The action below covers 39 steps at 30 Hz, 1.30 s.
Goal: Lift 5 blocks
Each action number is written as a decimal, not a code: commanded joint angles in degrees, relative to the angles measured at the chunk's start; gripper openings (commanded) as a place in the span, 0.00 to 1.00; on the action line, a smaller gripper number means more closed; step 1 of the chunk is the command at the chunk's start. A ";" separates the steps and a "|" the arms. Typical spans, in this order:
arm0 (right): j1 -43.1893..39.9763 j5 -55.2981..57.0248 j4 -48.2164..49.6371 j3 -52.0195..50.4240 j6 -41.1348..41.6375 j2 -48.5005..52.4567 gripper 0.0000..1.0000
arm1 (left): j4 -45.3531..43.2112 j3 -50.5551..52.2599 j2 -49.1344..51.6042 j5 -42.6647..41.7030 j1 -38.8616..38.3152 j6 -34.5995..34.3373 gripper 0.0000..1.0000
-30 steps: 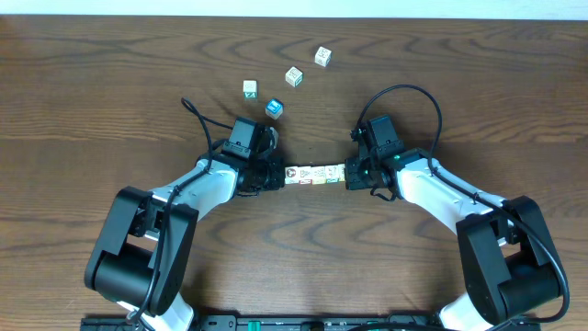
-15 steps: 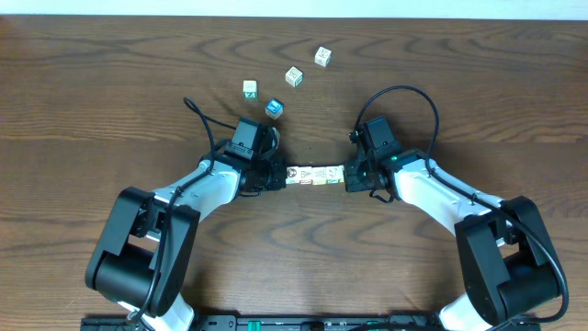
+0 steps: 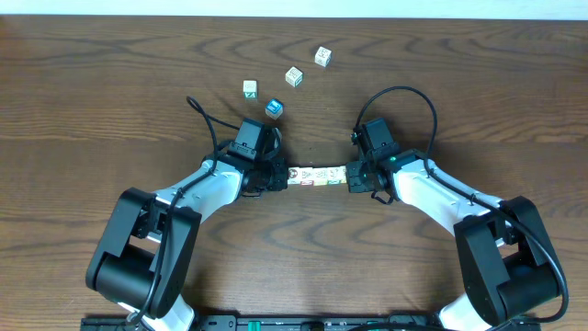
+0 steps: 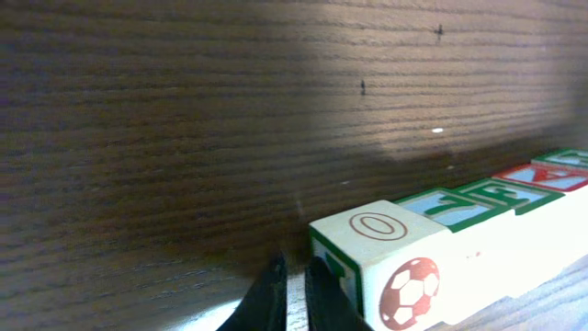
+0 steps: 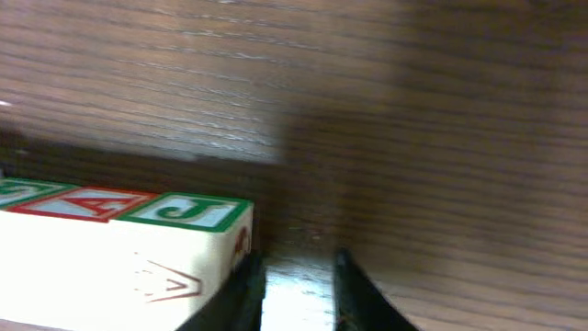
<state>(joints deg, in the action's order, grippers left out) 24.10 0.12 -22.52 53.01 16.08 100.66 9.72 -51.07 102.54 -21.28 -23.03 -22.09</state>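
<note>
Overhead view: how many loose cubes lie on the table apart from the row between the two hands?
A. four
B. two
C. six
A: away from the row of blocks, three pale cubes and one blue-topped cube sit separately, four in all.

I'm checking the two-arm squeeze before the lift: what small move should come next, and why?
Probably press both end effectors inward. The row of blocks lies between the left end effector and the right end effector, whose fingers stand parted beside the end block, so the squeeze looks loose.
</note>
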 commanded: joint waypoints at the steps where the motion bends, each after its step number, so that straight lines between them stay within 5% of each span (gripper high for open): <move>1: 2.10 -3.28 0.28 -0.11 -0.50 -0.20 0.32 | 0.74 -0.15 1.01 0.50 -1.16 1.03 0.15; 5: 2.10 -1.14 -0.48 -0.11 -0.48 -0.20 0.35 | 0.76 -0.15 1.01 1.49 -1.16 1.05 0.17; 8: 2.10 0.96 -1.49 -0.11 -0.48 -0.20 0.38 | 0.74 -0.15 1.01 1.90 -1.16 1.03 0.31; 26: 2.10 2.23 -2.19 -0.11 -0.48 -0.20 0.33 | 6.58 -0.15 1.01 10.32 -1.16 1.03 0.32; 39: 0.92 6.49 -3.37 -0.11 0.20 -0.20 0.34 | 6.73 -0.15 1.01 19.96 -1.16 1.01 0.45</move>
<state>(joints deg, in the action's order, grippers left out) 25.41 4.62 -24.97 52.93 15.90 100.66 14.81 -52.86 101.34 -8.88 -24.56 -21.15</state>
